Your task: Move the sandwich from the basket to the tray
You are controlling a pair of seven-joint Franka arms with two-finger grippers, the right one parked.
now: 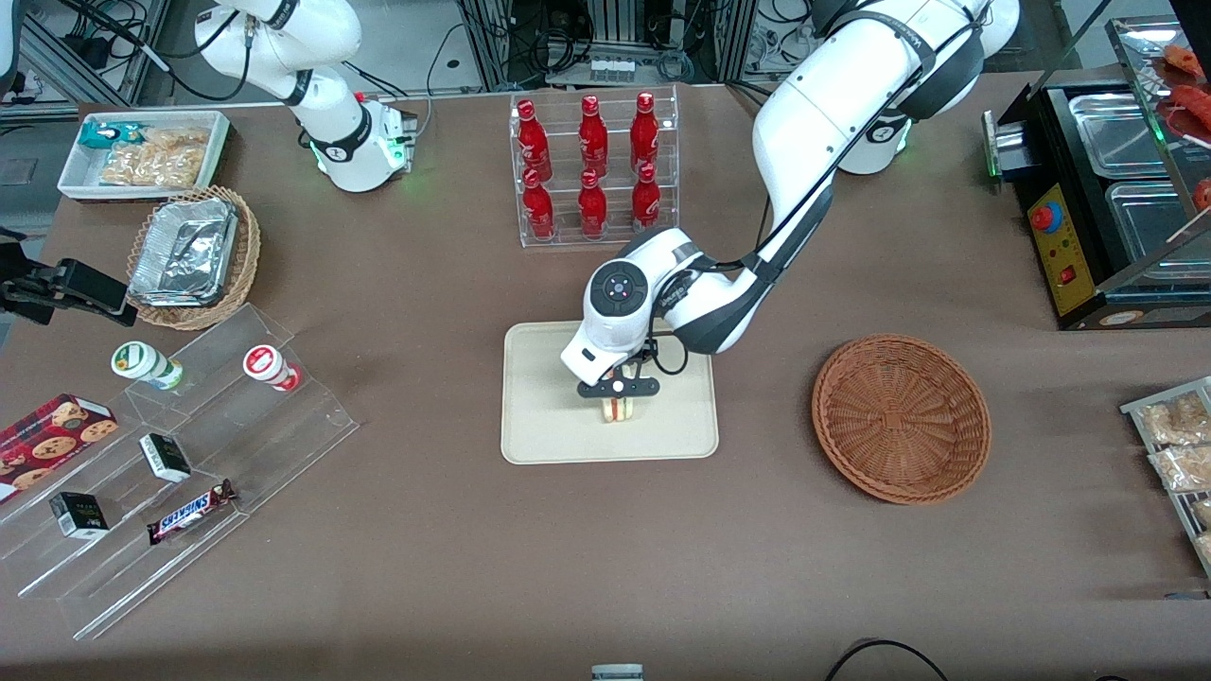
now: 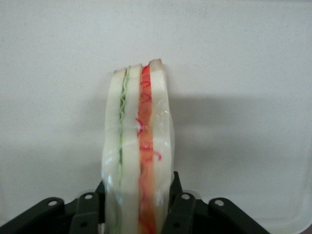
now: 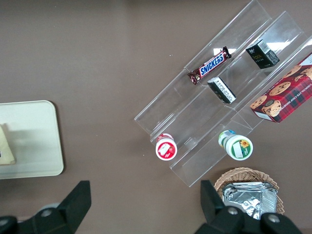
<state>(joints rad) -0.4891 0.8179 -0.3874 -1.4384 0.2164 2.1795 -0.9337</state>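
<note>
The sandwich [image 1: 618, 410], cream bread with green and red filling, stands on edge on the cream-beige tray [image 1: 549, 426]. My left gripper [image 1: 618, 401] is over the tray, shut on the sandwich. In the left wrist view the two black fingers [image 2: 181, 204] press against both bread faces of the sandwich [image 2: 139, 146], with the tray surface [image 2: 243, 73] under it. The reddish-brown wicker basket [image 1: 901, 416] sits empty beside the tray, toward the working arm's end of the table. The right wrist view shows the tray's end [image 3: 34, 136] and a bit of the sandwich [image 3: 5, 146].
A clear rack of red bottles [image 1: 591, 165] stands farther from the front camera than the tray. A stepped acrylic shelf with snacks [image 1: 180, 454], a tan basket with foil containers [image 1: 194, 255] and a white bin [image 1: 142, 151] lie toward the parked arm's end. A black food warmer [image 1: 1107, 189] stands toward the working arm's end.
</note>
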